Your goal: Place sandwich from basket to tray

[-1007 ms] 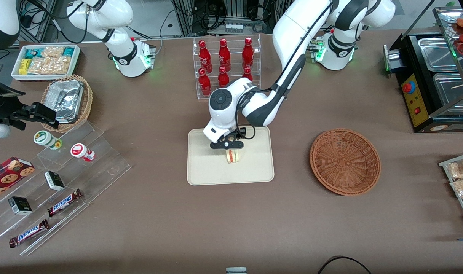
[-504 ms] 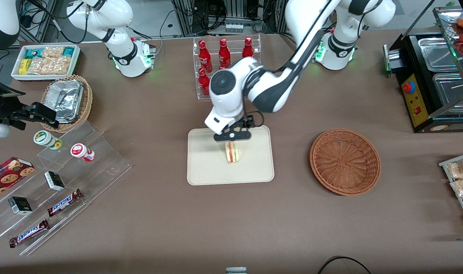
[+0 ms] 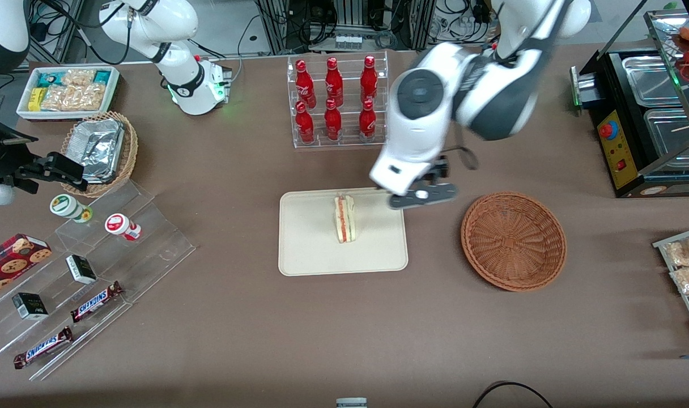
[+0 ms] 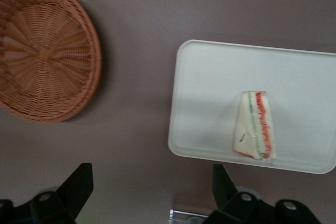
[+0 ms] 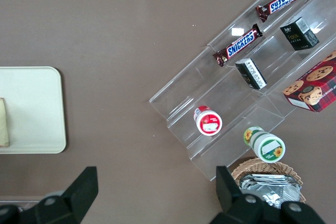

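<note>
The sandwich (image 3: 344,219) stands on the cream tray (image 3: 305,249), a pale wedge with red and green layers; it also shows in the left wrist view (image 4: 255,125) on the tray (image 4: 210,93). The reddish-brown basket (image 3: 513,240) is empty, toward the working arm's end of the table, and shows in the left wrist view (image 4: 42,51). My gripper (image 3: 422,196) is open and empty, raised above the table between the tray's edge and the basket. Its fingers (image 4: 79,184) stand wide apart over bare table.
A clear rack of red bottles (image 3: 336,102) stands farther from the front camera than the tray. A clear stepped stand with snacks (image 3: 89,266) and a tan wicker basket with foil trays (image 3: 101,150) lie toward the parked arm's end. A black food warmer (image 3: 645,113) stands at the working arm's end.
My gripper let go of the sandwich, rose from the tray and swung toward the basket. The sandwich stays on the tray.
</note>
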Robot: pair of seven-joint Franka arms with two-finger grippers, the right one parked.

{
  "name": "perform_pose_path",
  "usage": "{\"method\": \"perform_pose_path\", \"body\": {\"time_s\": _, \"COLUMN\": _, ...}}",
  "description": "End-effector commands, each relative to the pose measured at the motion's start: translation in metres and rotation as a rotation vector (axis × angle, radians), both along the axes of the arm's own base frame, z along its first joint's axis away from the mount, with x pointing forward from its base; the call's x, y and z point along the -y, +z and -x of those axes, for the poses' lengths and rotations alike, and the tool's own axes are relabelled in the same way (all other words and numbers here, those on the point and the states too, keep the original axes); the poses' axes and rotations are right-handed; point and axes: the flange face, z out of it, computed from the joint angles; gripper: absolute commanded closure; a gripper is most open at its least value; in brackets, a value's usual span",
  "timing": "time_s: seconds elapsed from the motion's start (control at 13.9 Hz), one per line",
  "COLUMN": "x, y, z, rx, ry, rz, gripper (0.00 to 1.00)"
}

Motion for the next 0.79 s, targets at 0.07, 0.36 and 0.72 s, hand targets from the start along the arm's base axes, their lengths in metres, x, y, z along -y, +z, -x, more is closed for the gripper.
{"method": "perform_pose_path", "body": {"time_s": 0.07, "x": -0.09, "y": 0.041, "z": -0.009, "rx": -0.018, "ry": -0.016, "rz": 0.017, "gripper": 0.0}}
{"method": "perform_pose_path", "body": {"time_s": 0.36, "x": -0.193, "y": 0.066, "z": -0.017, "rx": -0.013, "ry": -0.069, "rz": 0.038, "gripper": 0.0}}
{"method": "perform_pose_path", "body": {"time_s": 0.72, "x": -0.29, "y": 0.081, "z": -0.018, "rx": -0.002, "ry": -0.103, "rz": 0.054, "gripper": 0.0}}
